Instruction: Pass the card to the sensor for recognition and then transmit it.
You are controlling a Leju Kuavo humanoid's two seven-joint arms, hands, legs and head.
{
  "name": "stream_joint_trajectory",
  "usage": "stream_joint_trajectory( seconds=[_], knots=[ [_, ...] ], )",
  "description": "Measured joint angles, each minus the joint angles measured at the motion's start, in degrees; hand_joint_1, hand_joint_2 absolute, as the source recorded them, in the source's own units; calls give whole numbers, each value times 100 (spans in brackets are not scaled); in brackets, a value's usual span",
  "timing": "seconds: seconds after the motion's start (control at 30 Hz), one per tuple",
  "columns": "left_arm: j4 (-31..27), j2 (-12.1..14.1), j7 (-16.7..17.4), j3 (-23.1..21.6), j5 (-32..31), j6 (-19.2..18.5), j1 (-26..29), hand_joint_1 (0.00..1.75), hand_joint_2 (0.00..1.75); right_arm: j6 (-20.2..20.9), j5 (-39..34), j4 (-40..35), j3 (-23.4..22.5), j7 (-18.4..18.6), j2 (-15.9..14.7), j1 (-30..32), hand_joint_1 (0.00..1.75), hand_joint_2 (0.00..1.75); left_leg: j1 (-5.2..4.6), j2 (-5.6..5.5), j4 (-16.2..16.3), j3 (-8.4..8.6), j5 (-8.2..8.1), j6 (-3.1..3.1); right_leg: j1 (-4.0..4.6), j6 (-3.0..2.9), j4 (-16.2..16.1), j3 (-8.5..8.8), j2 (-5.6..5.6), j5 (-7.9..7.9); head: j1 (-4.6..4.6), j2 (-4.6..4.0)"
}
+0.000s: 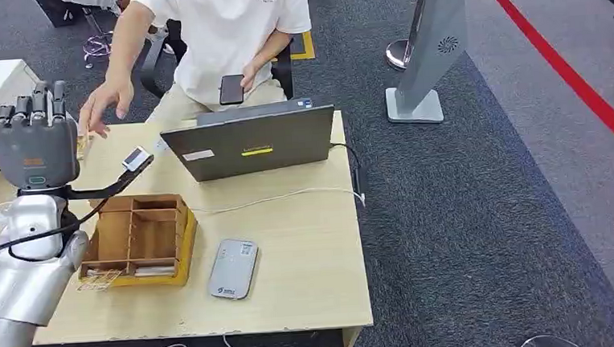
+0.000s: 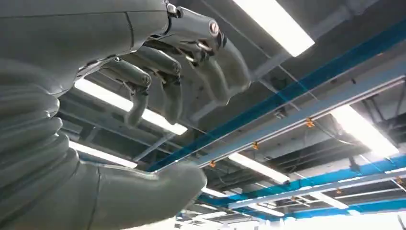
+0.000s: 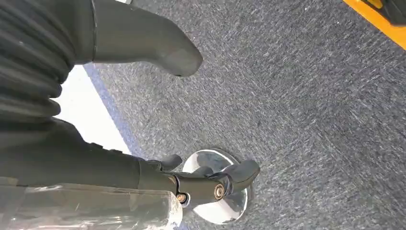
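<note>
- The left hand is raised upright at the far left of the worktop, back of the hand toward the camera, fingers pointing up.
- In the left wrist view the left hand shows against ceiling lights, fingers loosely bent and apart from the thumb, holding nothing.
- A person's hand reaches in just right of the raised left hand; whether it holds a card I cannot tell. The person's other hand holds a dark phone.
- The grey card reader lies flat near the front of the worktop, just right of the wooden compartment tray.
- Cards lie in the tray's near compartment.
- A laptop stands open at the far side, its lid toward the camera; the small white device to its left is the left hand's wrist camera on its bracket.
- The right hand hangs over grey carpet, thumb and fingers apart, gripping nothing; a clear plastic sheet lies against its underside.
</note>
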Motion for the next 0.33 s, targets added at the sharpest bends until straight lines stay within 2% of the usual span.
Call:
stream_joint_trajectory(
  seconds=[0.17, 0.27, 0.33],
  knots=[
    [-510, -142, -901, 576, 70, 9, 672, 0, 175, -225, -625, -140, 317, 448, -127, 280, 0, 175, -1, 1, -1, -3, -3, 1, -1, 4, 0, -3, 1, -4, 2, 0],
    [-1129, -234, -1357, 1022, 285, 17, 1294, 0, 175, -317, -872, -302, 455, 640, -153, 495, 0, 175, -1, 14, -3, -3, -8, -3, -1, 2, 0, -4, 14, -8, 0, 0],
    [-1756, -260, -1657, 1382, 508, 24, 1921, 0, 175, -376, -1031, -444, 505, 741, -155, 671, 0, 175, -2, 28, -5, 6, -26, -9, -3, -2, 1, -2, 31, -19, -2, 0]
  ],
)
